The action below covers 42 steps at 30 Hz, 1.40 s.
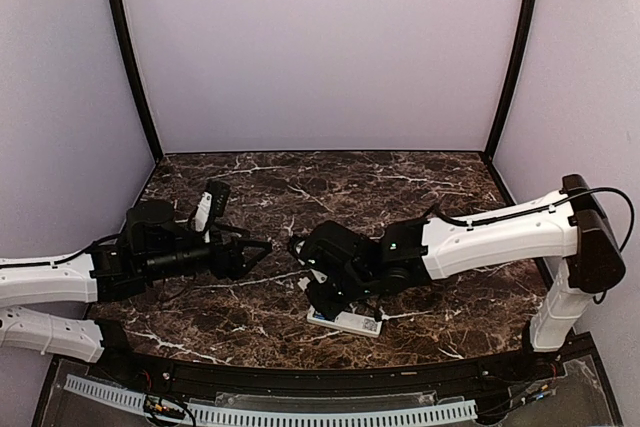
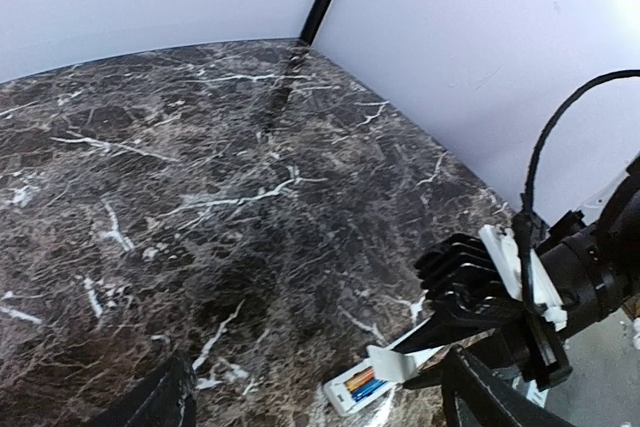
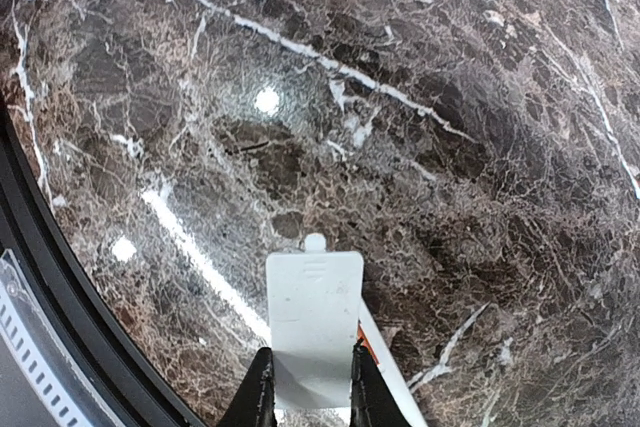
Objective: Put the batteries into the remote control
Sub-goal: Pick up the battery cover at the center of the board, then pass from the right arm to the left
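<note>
The dark marble surface (image 1: 400,187) has wide open room across its far half, from 10 o'clock round to 2 o'clock, up to the pale back wall (image 1: 320,47) and the black corner posts (image 1: 130,57); the near edge at 6 o'clock is bounded by a black rail (image 1: 300,377). The remote control (image 1: 350,321) lies flat near that rail, at about 6 o'clock from the middle of the surface, only its left end hidden under the right gripper. In the left wrist view its battery bay is open, and the batteries (image 2: 362,382), one orange and one blue, lie inside it side by side. The right tool (image 3: 311,387) is clamped on a small flat white cover (image 3: 313,322), its fingers (image 3: 262,387) pressing the cover's two long edges; the cover is held just above the remote, with a sliver of orange showing beside it. The left tool (image 1: 262,246) sits at about 9 o'clock, its tips spread apart and holding nothing, pointing toward the right tool with a small gap between them.
</note>
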Motion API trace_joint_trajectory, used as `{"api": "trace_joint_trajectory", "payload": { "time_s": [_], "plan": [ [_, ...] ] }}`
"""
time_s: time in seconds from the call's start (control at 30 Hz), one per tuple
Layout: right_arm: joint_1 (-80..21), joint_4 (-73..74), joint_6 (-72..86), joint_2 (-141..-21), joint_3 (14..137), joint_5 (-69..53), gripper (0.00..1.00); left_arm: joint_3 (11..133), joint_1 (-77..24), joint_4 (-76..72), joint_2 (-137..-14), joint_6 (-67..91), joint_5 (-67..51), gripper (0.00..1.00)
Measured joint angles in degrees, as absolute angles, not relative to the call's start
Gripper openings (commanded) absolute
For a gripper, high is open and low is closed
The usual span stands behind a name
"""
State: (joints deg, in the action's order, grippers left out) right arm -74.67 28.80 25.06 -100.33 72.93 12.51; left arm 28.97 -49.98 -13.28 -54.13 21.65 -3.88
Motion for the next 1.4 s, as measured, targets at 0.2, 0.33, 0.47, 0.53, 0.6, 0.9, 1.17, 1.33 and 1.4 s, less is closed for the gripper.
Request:
{"api": "trace_joint_trajectory", "payload": {
  "time_s": [0.2, 0.33, 0.47, 0.53, 0.6, 0.9, 1.17, 1.33, 1.4],
  "plan": [
    [-73.6, 24.4, 25.47, -100.27, 72.29, 14.76, 0.11, 26.22, -49.98, -23.11, -56.9, 27.94, -8.43, 0.9],
    [-72.95, 21.71, 25.41, -100.27, 72.29, 16.03, 0.11, 26.2, -49.98, -28.56, -61.84, 31.48, -9.76, 0.91],
    [-72.82, 20.34, 25.39, -100.07, 72.29, 17.26, 0.1, 26.15, -49.98, -31.29, -66.65, 35.62, -9.61, 0.84],
    [-72.75, 19.57, 25.39, -99.68, 72.18, 17.98, 0.1, 26.13, -49.98, -33.28, -68.62, 37.8, -9.61, 0.77],
    [-72.66, 18.85, 25.39, -99.22, 72.03, 18.28, 0.1, 26.13, -49.95, -35.29, -70.46, 39.59, -9.82, 0.71],
    [-72.44, 16.8, 24.01, -98.65, 71.94, 18.94, 0.1, 26.24, -49.71, -39.64, -75.66, 43.33, -12.05, 0.47],
    [-72.36, 16.36, 23.11, -98.65, 71.94, 19.07, 0.1, 27.53, -49.71, -42.48, -77.67, 44.38, -14.35, 0.36],
    [-72.36, 16.19, 22.7, -98.65, 71.96, 19.07, 0.1, 28.36, -49.71, -43.81, -80.05, 45.43, -16.12, 0.22],
    [-72.36, 16.16, 22.57, -98.65, 71.96, 19.09, 0.1, 28.53, -49.71, -44.16, -80.88, 45.74, -16.73, 0.12]
  ]
}}
